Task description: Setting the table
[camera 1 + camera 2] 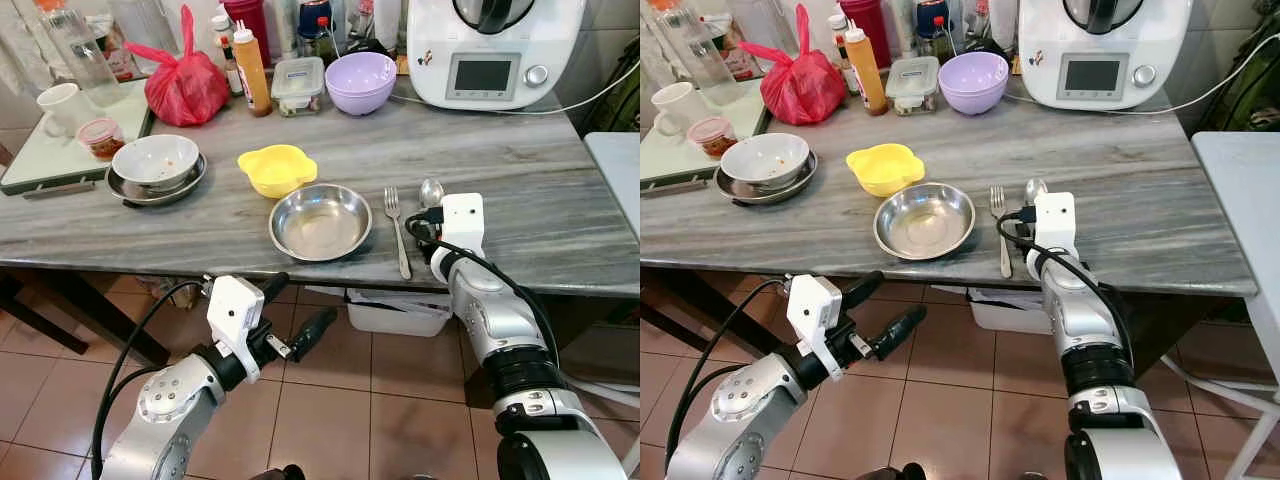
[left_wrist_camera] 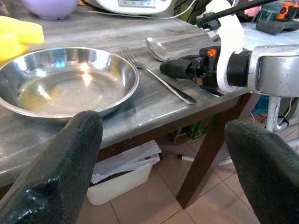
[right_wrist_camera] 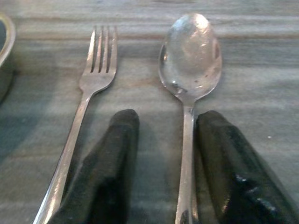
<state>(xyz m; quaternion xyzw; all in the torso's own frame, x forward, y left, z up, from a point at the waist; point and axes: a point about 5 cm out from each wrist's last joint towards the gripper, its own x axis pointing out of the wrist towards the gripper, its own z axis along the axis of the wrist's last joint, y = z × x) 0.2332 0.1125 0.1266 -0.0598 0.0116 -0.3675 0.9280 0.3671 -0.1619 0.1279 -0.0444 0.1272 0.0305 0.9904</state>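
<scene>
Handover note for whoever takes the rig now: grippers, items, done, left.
Right gripper: open, low over the table, fingers either side of the spoon handle; grip not closed.
Left gripper: open, empty, in front of the table edge.
Steel bowl near the front edge, fork to its right, spoon right of the fork.
Done: bowl, fork and spoon laid side by side.
Left: probably release or straighten the spoon, then withdraw.

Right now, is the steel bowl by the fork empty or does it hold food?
Empty: the steel bowl shows only its bare, shiny bottom, upright on the table beside the fork.
</scene>
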